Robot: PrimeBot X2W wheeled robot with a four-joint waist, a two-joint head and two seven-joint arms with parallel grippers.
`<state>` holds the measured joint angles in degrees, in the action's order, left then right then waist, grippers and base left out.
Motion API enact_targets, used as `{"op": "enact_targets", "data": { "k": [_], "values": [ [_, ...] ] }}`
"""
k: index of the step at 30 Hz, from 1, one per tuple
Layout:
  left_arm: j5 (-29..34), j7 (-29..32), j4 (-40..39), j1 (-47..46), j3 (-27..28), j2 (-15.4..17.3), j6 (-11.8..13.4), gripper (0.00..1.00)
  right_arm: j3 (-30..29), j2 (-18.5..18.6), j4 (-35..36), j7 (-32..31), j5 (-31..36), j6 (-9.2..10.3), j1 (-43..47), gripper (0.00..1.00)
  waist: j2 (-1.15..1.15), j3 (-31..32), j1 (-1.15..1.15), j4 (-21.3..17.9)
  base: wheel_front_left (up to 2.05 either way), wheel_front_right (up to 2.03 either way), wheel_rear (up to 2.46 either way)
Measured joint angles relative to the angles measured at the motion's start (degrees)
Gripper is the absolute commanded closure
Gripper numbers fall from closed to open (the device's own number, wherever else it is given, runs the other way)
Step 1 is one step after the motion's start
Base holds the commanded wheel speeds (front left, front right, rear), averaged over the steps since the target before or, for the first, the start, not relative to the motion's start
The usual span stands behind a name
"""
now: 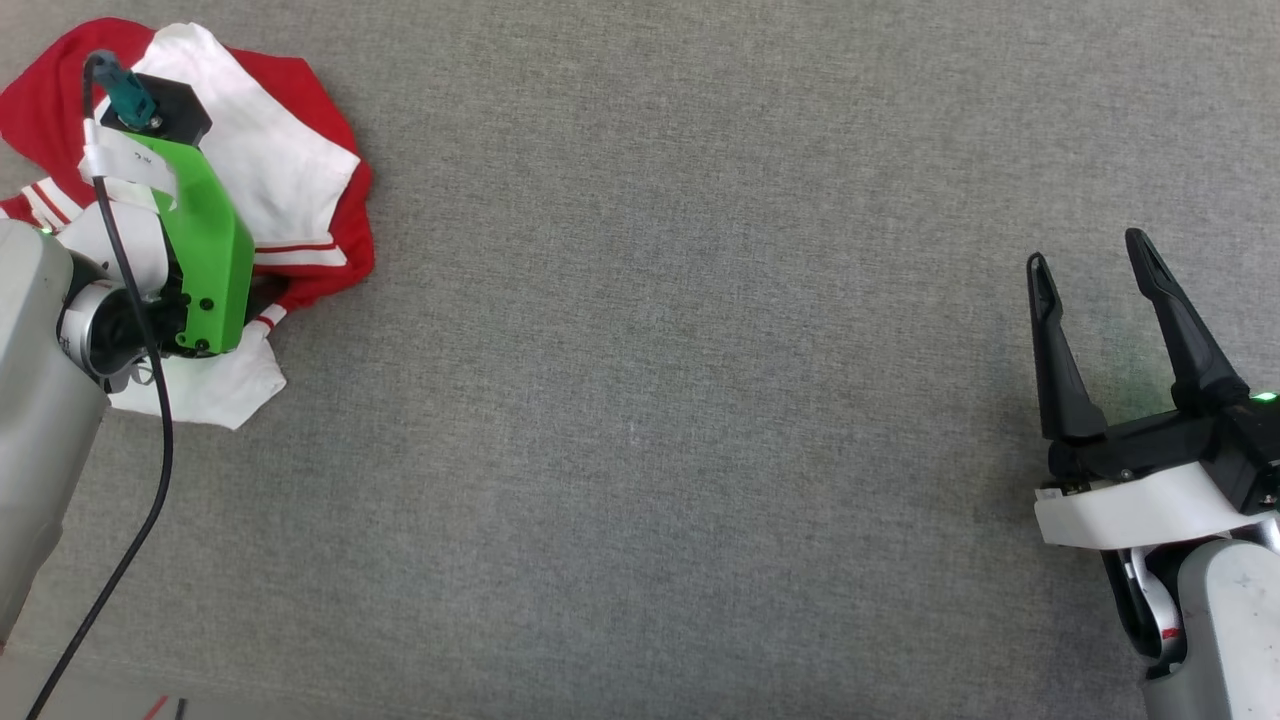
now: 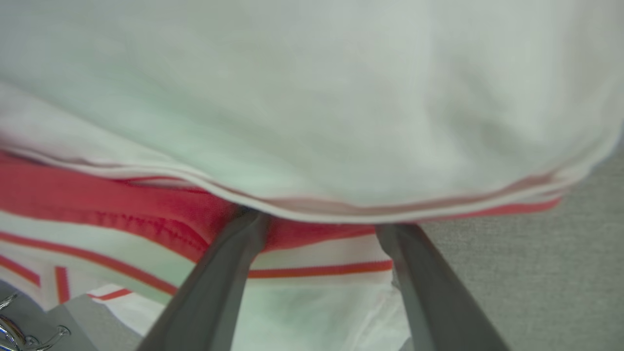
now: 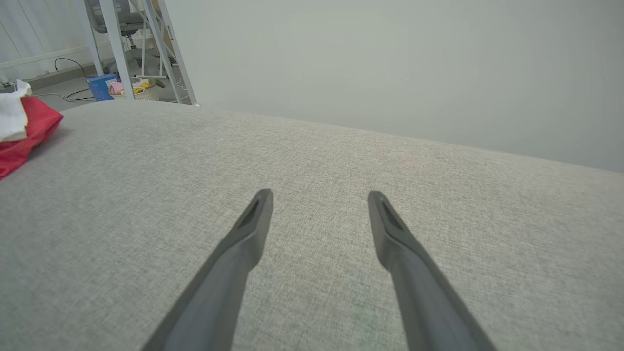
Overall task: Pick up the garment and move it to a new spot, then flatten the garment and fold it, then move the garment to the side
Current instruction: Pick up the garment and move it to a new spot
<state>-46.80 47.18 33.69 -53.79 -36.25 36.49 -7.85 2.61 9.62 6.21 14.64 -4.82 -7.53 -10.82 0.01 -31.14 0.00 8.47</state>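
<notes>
Our left tool (image 2: 321,222) is spread wide, tips under the crumpled red-and-white jersey T-shirt (image 1: 290,170), gripping nothing. Our right tool (image 1: 1087,247) is wide open, empty, above the grey fabric desk (image 1: 650,400).

Garment (image 1: 290,170): red body, white sleeves, red-and-white striped trim.
Surface (image 1: 650,400): plain light grey, fine woven fleck.
Right gripper (image 1: 1087,248): black fingers (image 1: 1060,370), white collar (image 1: 1130,510) behind.
Left wrist cover (image 1: 215,250): bright green.

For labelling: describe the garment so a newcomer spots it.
Find the wide grey fabric surface, then its upper-left in the head view. The garment is the crumpled heap under the green wrist housing, red and white with striped trim against plain grey.
</notes>
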Motion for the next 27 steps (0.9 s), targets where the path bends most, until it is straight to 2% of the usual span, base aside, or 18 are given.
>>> {"op": "enact_targets", "data": {
  "k": [1, 2, 3, 11, 20, 25, 27],
  "values": [
    [-0.22, -0.31, 0.52, -0.30, -0.47, 0.10, -0.07, 0.00, 0.04, -0.04, -0.07, 0.00, -0.02, 0.00, 0.00, 0.00, 0.00, -0.14, 0.00, -0.18, 0.00, 0.00, 0.00],
    [-0.66, -0.52, 0.92, -0.57, -0.94, 0.15, -0.07, 0.53, 0.09, -0.07, -0.13, 0.00, -0.08, 0.00, 0.00, 0.00, 0.00, -0.17, 0.00, -0.29, 0.00, 0.00, 0.00],
    [-1.15, -1.30, 1.31, -0.71, -1.26, 0.19, -0.07, 1.00, 0.05, -0.07, -0.26, 0.00, -0.10, 0.00, 0.01, 0.00, 0.00, -0.08, 0.00, -0.30, 0.00, 0.00, 0.00],
    [-1.66, -11.63, 1.66, -1.19, -5.17, 0.55, 0.10, 1.00, -0.30, -1.24, -0.97, 0.00, -1.04, 0.00, 0.09, 0.00, -0.01, 3.23, 0.00, 0.32, 0.00, 0.00, 0.00],
    [1.10, -19.76, -9.61, -5.92, -10.90, 5.24, 0.10, 1.00, -1.52, -4.15, -1.36, 0.00, -1.54, 0.00, 1.79, 0.00, -0.01, 10.17, 0.00, 0.46, 0.00, 0.00, 0.00],
    [3.04, -21.42, -15.25, -8.38, -13.38, 5.24, 0.10, 1.00, -1.96, -5.26, -1.24, 0.00, -1.65, 0.00, 2.06, 0.00, -0.01, 12.72, 0.00, -1.02, 0.00, 0.00, 0.00],
    [3.56, -21.86, -16.81, -9.05, -14.47, 4.16, 0.10, 1.00, -2.03, -5.63, -1.21, 0.01, -1.88, 0.00, 2.08, 0.00, -0.01, 13.24, 0.00, -2.09, 0.00, 0.00, 0.00]
  ]
}}
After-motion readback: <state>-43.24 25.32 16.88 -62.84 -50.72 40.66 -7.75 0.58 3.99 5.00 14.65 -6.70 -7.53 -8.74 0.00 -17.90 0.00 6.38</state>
